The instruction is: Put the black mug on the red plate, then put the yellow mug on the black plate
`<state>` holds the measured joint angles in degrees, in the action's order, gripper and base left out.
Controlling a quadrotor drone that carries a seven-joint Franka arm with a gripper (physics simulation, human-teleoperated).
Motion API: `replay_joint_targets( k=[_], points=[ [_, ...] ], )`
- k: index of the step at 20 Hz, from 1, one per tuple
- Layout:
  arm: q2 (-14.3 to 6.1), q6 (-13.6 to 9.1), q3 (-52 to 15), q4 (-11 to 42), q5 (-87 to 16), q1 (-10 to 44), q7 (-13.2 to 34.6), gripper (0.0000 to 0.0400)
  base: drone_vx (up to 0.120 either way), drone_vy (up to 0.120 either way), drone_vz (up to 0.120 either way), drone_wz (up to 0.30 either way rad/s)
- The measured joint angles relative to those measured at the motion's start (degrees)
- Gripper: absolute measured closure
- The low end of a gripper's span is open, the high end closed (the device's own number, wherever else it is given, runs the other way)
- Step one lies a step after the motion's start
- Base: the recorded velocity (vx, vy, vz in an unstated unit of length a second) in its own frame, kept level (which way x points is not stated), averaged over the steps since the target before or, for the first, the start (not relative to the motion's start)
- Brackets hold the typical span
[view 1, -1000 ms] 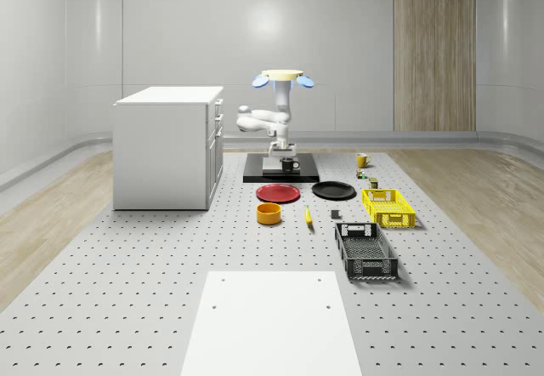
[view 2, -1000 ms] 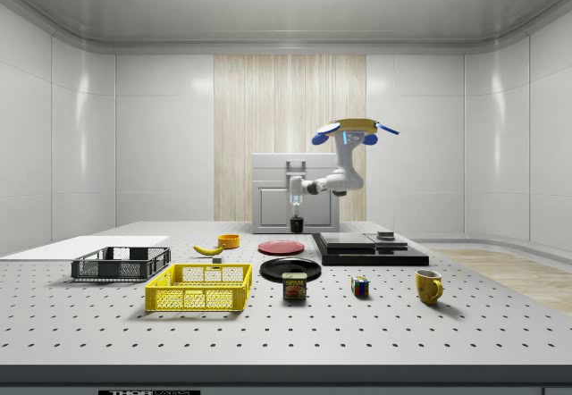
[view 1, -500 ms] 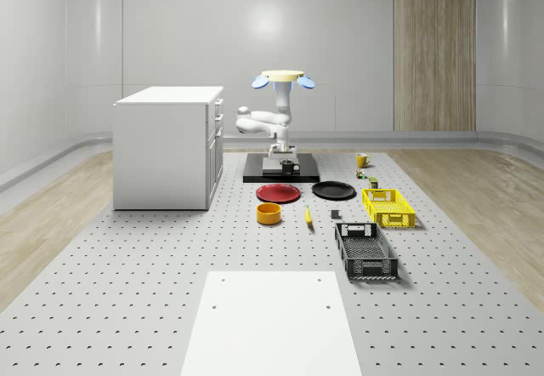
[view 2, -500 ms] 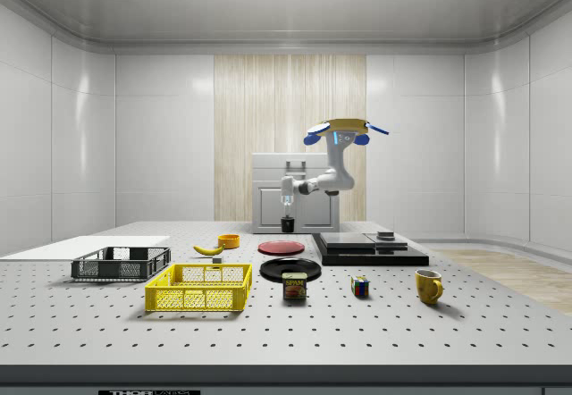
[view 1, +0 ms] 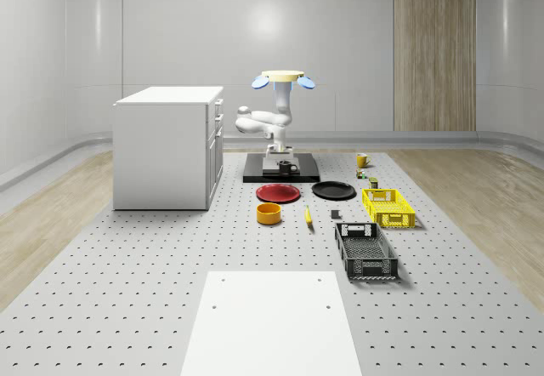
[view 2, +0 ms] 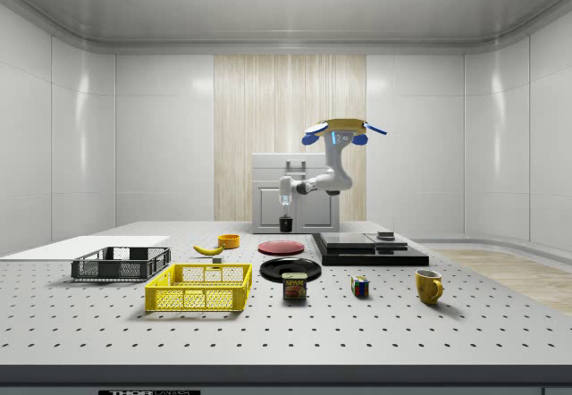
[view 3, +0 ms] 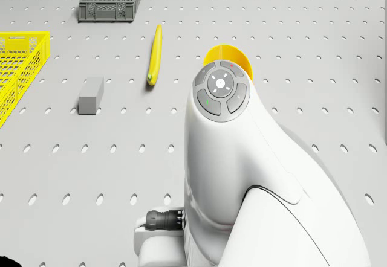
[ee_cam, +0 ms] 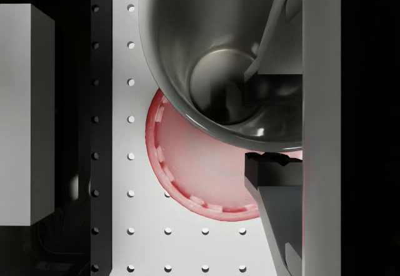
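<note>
The drone [view 2: 339, 130] hovers above the far end of the perforated table [view 1: 127, 257], beside the white cabinet [view 1: 166, 148], with its arm reaching down toward the side view's left. The gripper [view 2: 286, 205] is clamped on the black mug [view 2: 286, 224], one finger inside the rim and one outside as the wrist view shows [ee_cam: 275, 26], and the mug hangs clear of the table. Compared with a second ago, the drone and its load have drifted toward the side view's left, away from the black slab [view 2: 371, 250] and toward the red plate [view 2: 281, 247]; over the last half second the shift is slight, so the carry appears to be settling. In the wrist view the red plate [ee_cam: 206, 176] lies directly beneath the mug [ee_cam: 212, 51], partly hidden by it, which suggests the mug is nearly lined up but offset toward one edge of the plate. The first half of the task looks close to its lowering step: a small correction to centre the mug, then a descent and release. The yellow mug [view 2: 428, 285] stands untouched near the side view's right, well apart from the black plate [view 2: 290, 268], which lies bare next to the red one, so the second placement has not begun.
</note>
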<state>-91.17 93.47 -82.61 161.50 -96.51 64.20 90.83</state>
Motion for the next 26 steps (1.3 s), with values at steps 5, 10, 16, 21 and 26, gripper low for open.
replay_joint_targets(
  k=[5,10,16,21,26],
  points=[
    [-0.3,0.3,-0.1,-0.6,0.2,-3.3,-4.0,0.0290,0.000,0.000,0.000,0.000],
    [-0.6,1.4,2.1,-1.5,-1.7,-4.8,-6.2,0.0290,0.000,0.000,0.000,0.000],
    [-0.6,3.3,6.6,-2.7,-5.8,-4.7,-7.0,0.0290,0.000,0.000,0.000,0.000],
    [-0.5,4.8,10.5,-3.8,-9.4,-4.1,-7.1,0.0290,0.000,0.000,0.000,0.000],
    [-0.1,6.3,14.3,-5.3,-12.9,-3.1,-7.1,0.0290,0.000,0.000,0.000,0.000]
  ],
)
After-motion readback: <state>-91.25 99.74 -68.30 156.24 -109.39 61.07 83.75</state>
